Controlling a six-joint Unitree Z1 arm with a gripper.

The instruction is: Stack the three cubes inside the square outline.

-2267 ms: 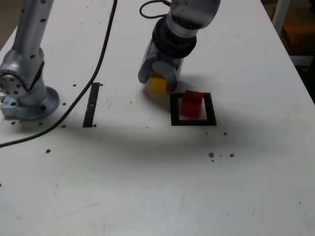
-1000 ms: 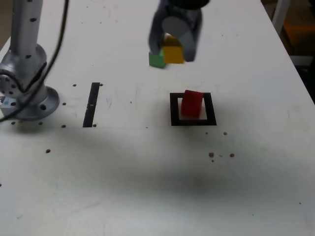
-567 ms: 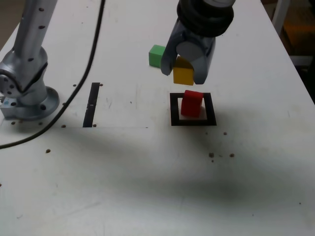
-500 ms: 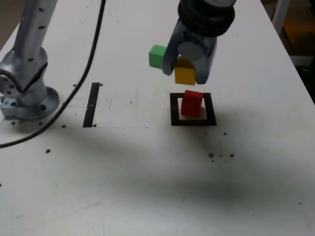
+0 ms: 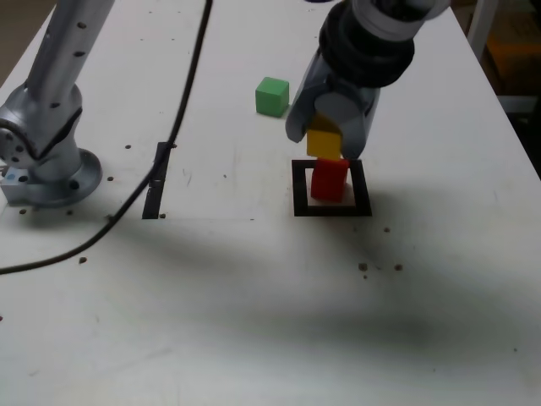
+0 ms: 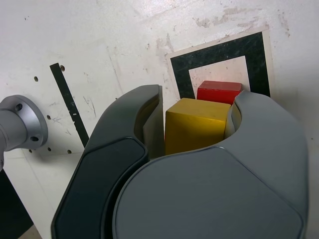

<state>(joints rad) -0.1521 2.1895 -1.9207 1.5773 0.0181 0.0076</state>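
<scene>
Currently, entries run largest to smallest.

Bench (image 5: 254, 321): white, scuffed and speckled; carries everything listed below.

Arm base (image 5: 42, 161): bolted down at the exterior view's left; cable trailing across the bench in front of it.

Gripper (image 5: 328, 139): hanging directly over the square outline, pointing down.

Fingers (image 6: 249, 129): clamped on two opposite faces of the yellow cube; no gap visible on either side in the wrist view.

Square outline (image 5: 331, 209): black tape frame with white centre, right of middle in the exterior view.

Black strip (image 5: 157, 179): straight tape line near the arm base, well apart from the outline; not part of the job.

Red cube (image 5: 329, 180): sitting inside the outline on the white centre, slightly turned relative to the frame.

Yellow cube (image 5: 324, 142): held just above the red cube; whether touching yet, cannot tell. In the wrist view, offset so that only part of the red top shows beyond it.

Green cube (image 5: 272, 96): loose on the bench, farther back, well apart from the outline.

Step in hand: placing second cube on first.

Next move calls for: squaring yellow over red, short descent until seated, release, straight lift clear; then fetch green.
</scene>
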